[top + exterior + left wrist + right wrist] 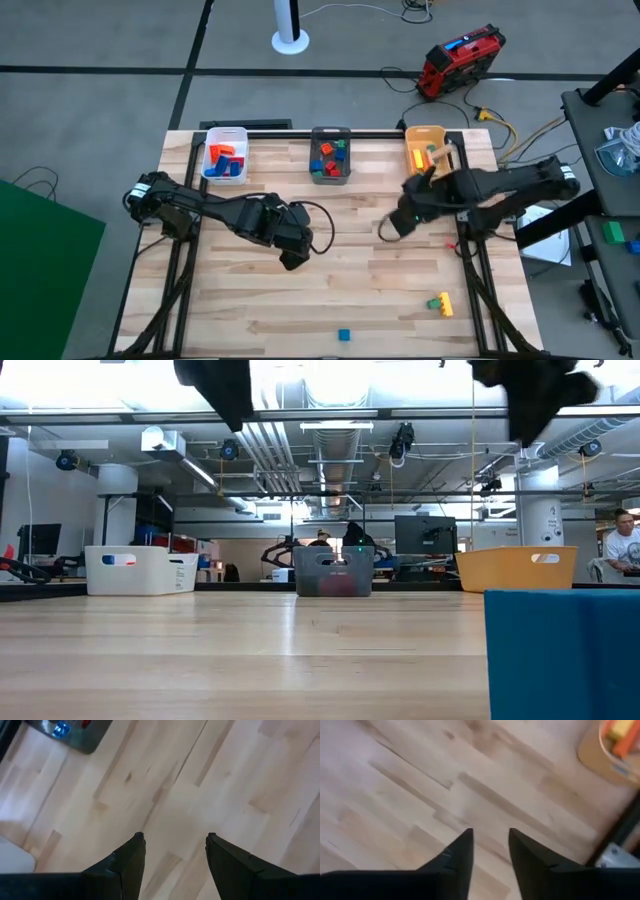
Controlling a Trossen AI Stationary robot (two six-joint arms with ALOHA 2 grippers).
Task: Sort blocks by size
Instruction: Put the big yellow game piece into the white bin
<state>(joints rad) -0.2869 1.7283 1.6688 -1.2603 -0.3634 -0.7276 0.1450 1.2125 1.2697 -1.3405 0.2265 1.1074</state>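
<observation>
On the surface [330, 290] we see two stragglers left: the yellow and green blocks [441, 303] near right, the blue cube [343, 335] at the near edge. Our right gripper [390, 228], empty and parted, hangs farther back than the left gripper [292, 258], also released.

In the low view a blue block [560, 653] fills the lower right corner, cut off by the frame's edges. The orange bin [615, 747] is cropped at a corner of the right wrist view, and the grey bin [70, 732] likewise in the left wrist view. The small blocks [440, 302] near the table's front edge are tiny, but their shapes can be made out.
</observation>
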